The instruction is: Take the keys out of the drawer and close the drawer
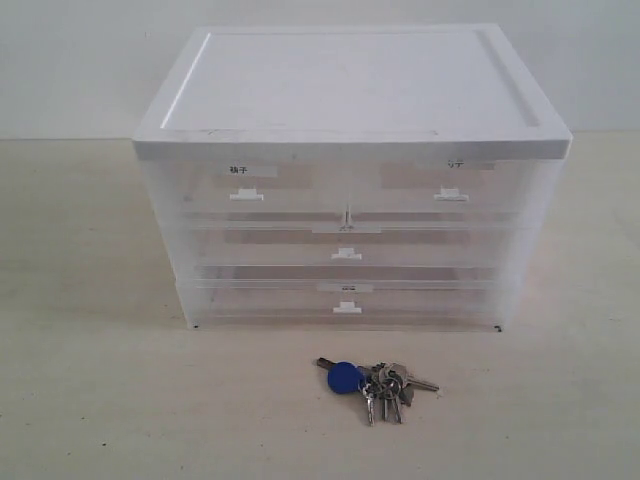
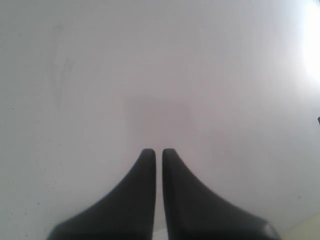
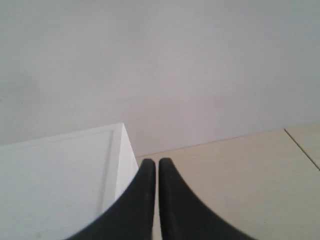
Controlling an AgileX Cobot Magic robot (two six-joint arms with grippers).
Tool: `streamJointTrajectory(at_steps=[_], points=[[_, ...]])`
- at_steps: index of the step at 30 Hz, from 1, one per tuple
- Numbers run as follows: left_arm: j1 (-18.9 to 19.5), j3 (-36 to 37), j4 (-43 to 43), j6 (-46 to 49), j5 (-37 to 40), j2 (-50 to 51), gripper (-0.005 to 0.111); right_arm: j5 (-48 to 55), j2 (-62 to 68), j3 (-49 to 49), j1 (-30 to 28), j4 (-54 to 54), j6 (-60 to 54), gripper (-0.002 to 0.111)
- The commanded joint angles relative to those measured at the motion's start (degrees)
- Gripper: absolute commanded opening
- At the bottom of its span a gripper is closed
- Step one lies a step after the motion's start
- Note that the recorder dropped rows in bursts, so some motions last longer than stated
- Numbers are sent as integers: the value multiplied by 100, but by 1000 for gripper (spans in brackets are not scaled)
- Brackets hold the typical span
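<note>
Keys out, drawer shut: the job looks finished.
The keys (image 1: 372, 381) lie on the worktop (image 1: 100, 400) just in front of the drawer unit (image 1: 350, 80). Behind them, the wide middle drawer (image 1: 270, 245) sits flush with its neighbours and appears closed. The left claw (image 2: 158, 152) and right claw (image 3: 156, 161) are pinched together and empty, away from the keys. Nothing seems left to do.
</note>
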Motion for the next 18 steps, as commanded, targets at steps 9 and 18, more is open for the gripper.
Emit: streamJointTrajectory(at_steps=[9,18], points=[[-29,31,-17,-50,33,-41,4,-550,-61,-15,-37,41,-91,0],[-29,31,-17,-50,33,-41,4,-644,-50,-15,-37,206,-225,0]])
